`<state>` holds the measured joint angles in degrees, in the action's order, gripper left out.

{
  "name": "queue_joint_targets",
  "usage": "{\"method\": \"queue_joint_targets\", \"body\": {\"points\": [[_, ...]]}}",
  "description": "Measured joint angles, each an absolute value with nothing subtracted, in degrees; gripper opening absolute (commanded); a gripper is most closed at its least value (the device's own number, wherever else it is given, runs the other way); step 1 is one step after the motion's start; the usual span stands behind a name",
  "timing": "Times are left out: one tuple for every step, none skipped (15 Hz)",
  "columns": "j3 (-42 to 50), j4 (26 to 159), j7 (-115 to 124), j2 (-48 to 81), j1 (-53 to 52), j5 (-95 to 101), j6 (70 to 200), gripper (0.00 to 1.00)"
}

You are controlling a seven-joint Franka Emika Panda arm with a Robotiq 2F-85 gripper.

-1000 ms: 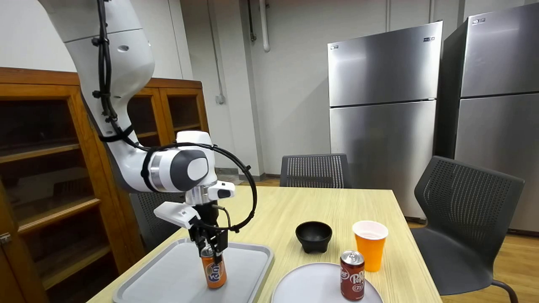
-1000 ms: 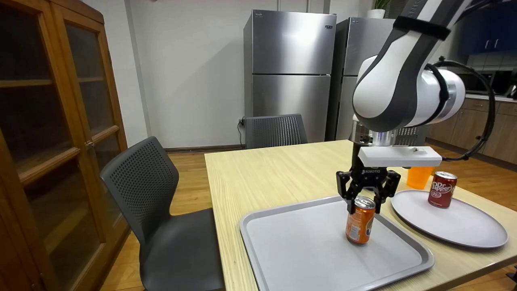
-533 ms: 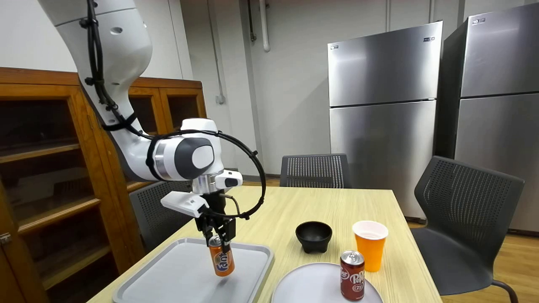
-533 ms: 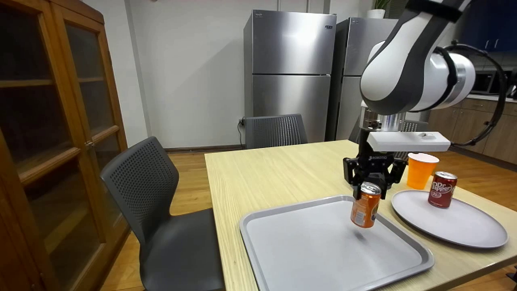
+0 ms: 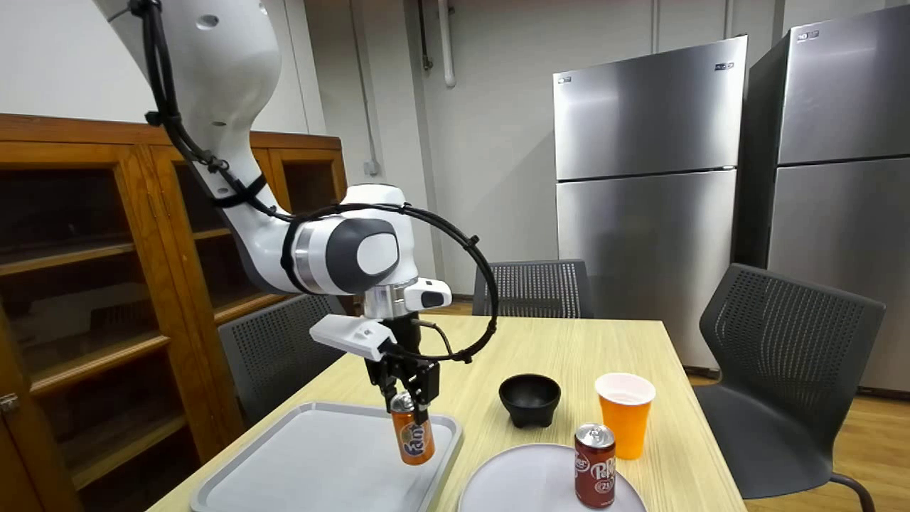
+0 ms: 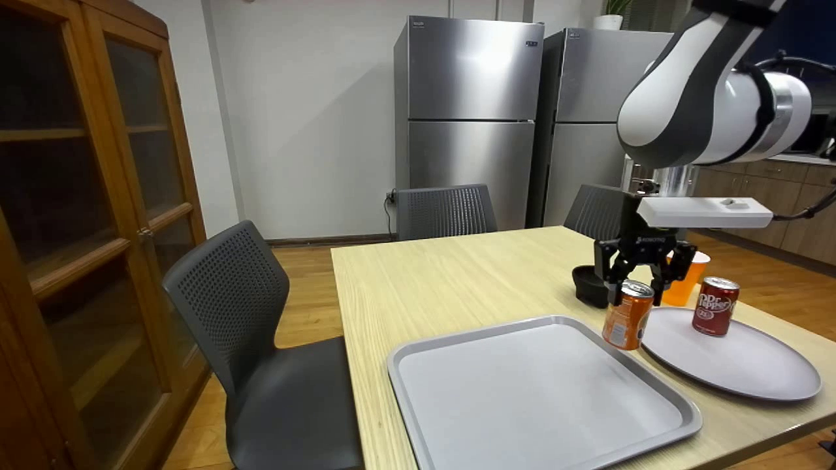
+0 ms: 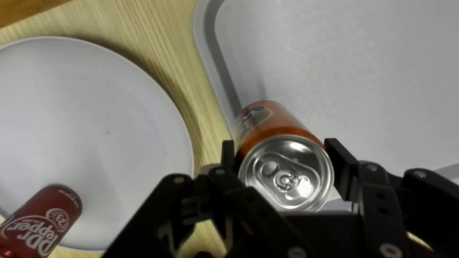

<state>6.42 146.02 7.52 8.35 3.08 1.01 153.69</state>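
Note:
My gripper (image 5: 407, 407) is shut on an orange Fanta can (image 5: 412, 437), with one finger on each side near its silver top. In an exterior view the gripper (image 6: 635, 295) holds the can (image 6: 627, 323) slightly tilted in the air, at the edge of the grey tray (image 6: 522, 391). In the wrist view the can (image 7: 276, 123) sits between the black fingers (image 7: 337, 161), over the tray's rim. A light grey round plate (image 6: 751, 365) lies beside the tray. A dark red Dr Pepper can (image 5: 595, 469) stands upright on the plate.
A small black bowl (image 5: 530, 402) stands on the wooden table behind the plate, partly hidden by the gripper in an exterior view (image 6: 590, 287). An orange cup (image 5: 625, 419) stands behind the Dr Pepper can. Dark chairs (image 5: 789, 370) surround the table. A wooden cabinet (image 6: 98, 261) stands behind.
The gripper has lifted the Fanta can off the tray and carried it rightward in both exterior views, toward the plate. The plate, Dr Pepper can, bowl and cup have not moved.

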Motion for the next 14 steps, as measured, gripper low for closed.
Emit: {"method": "queue_joint_targets", "body": {"points": [[7.1,145.8,7.0,8.4,3.7,1.1,153.4,0.38],[7.8,145.5,6.5,8.4,4.3,1.2,153.1,0.38],[8.5,145.2,6.1,8.4,4.8,1.2,152.7,0.38],[9.2,144.9,5.7,8.4,5.4,1.4,152.4,0.38],[10.0,144.6,5.5,8.4,6.0,1.6,152.1,0.38],[10.7,144.3,5.3,8.4,6.5,1.8,151.8,0.38],[11.3,144.0,5.2,8.5,7.0,2.0,151.6,0.38],[11.9,143.8,5.2,8.6,7.4,2.1,151.3,0.38],[12.3,143.6,5.1,8.8,7.8,2.2,151.0,0.38],[12.7,143.3,5.0,9.0,8.1,2.2,150.7,0.38],[13.0,143.2,5.0,9.3,8.5,2.2,150.5,0.38],[13.4,143.0,5.0,9.6,8.7,2.2,150.3,0.38],[13.6,142.8,5.0,9.9,9.0,2.2,150.1,0.38],[13.7,142.6,5.0,10.3,9.3,2.2,150.0,0.38]]}}
